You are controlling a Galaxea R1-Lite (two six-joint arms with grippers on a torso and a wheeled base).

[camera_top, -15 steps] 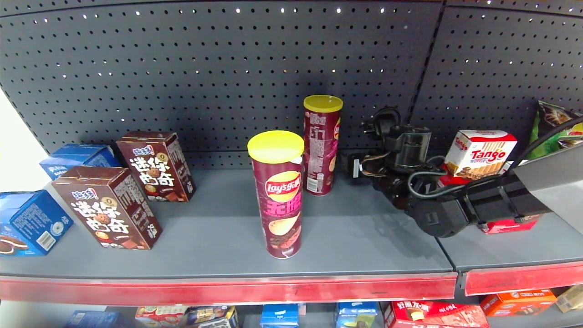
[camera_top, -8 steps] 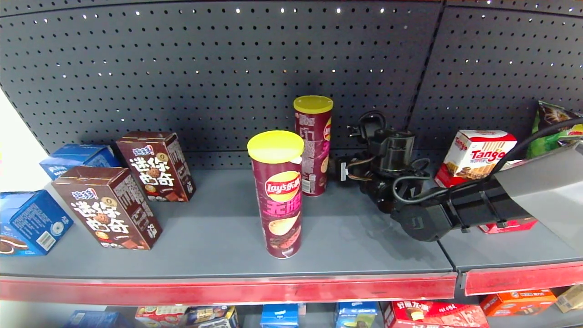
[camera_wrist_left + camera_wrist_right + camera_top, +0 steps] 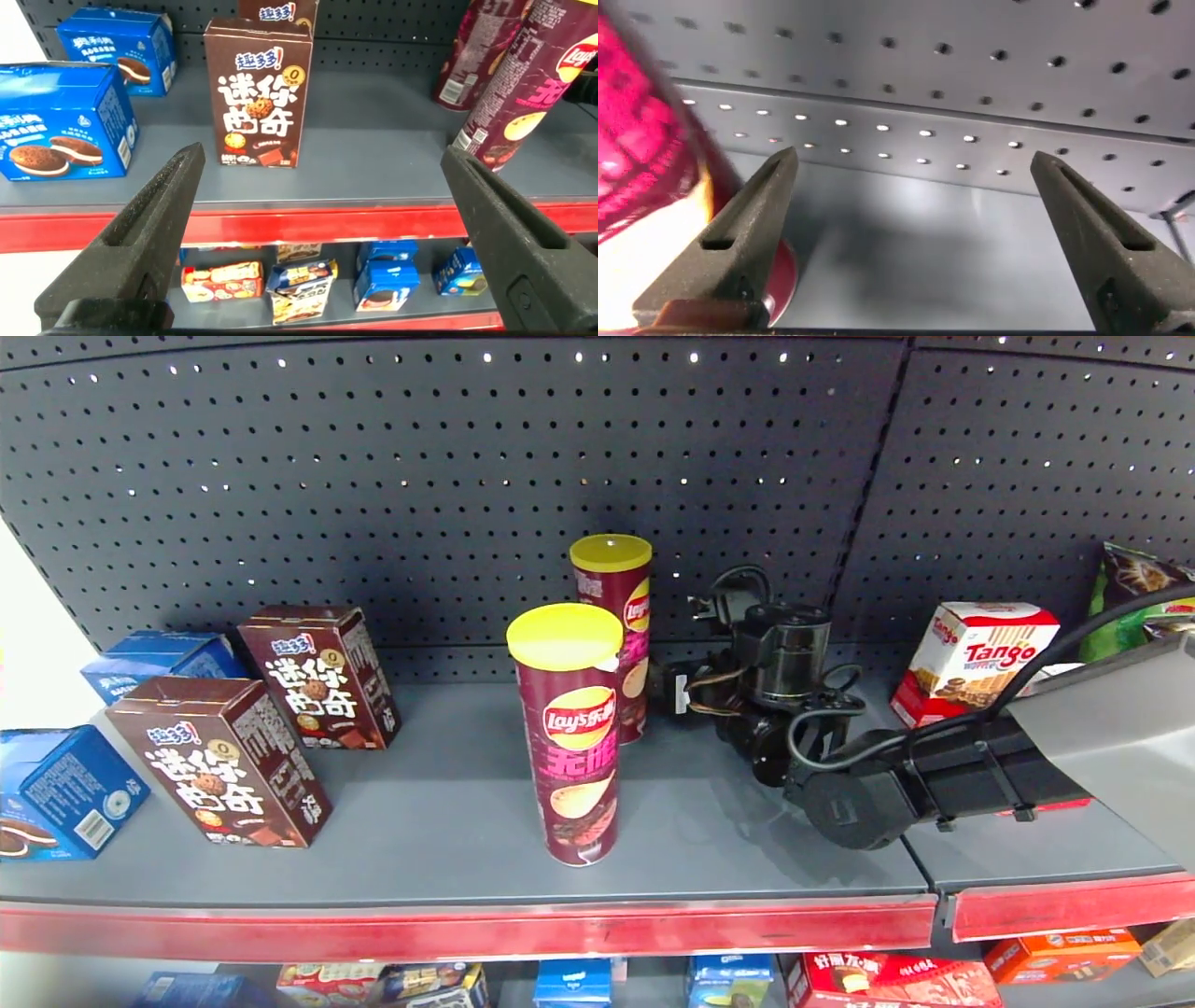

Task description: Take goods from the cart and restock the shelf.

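Shelf (image 3: pixel 448 821) deck is smooth grey sheet metal, fronted by a glossy red strip (image 3: pixel 467 929) and backed by a dark perforated panel (image 3: pixel 420 476). Two tall cylindrical chip cans, maroon printed tubes with flat yellow lids, stand upright on the deck. The front can (image 3: pixel 571 747) is near the middle. The rear can (image 3: pixel 621 593) stands close behind it at 1 o'clock, near the panel; the overlap hides whether the two touch.

The right gripper (image 3: pixel 910 163) sits low over the deck at 3 o'clock of the rear can. Its jaws are released and spread wide, with bare deck and panel showing between the matte black, grainy wedge fingers (image 3: pixel 747 233). The rear can lies at the outer side of one finger; contact cannot be determined.

The left gripper (image 3: pixel 322 154) is positioned before the red strip, at 6 o'clock of the stock. Its jaws are likewise spread wide and hold nothing.

At 9 o'clock of the front can stand two brown rectangular cartons (image 3: pixel 219 761), one behind the other. Two blue cartons (image 3: pixel 56 793) stand farther out on the same bearing. At 2 o'clock, beyond the right arm, is a white and red wafer box (image 3: pixel 980 649). A crinkled green foil bag (image 3: pixel 1134 583) lies past it
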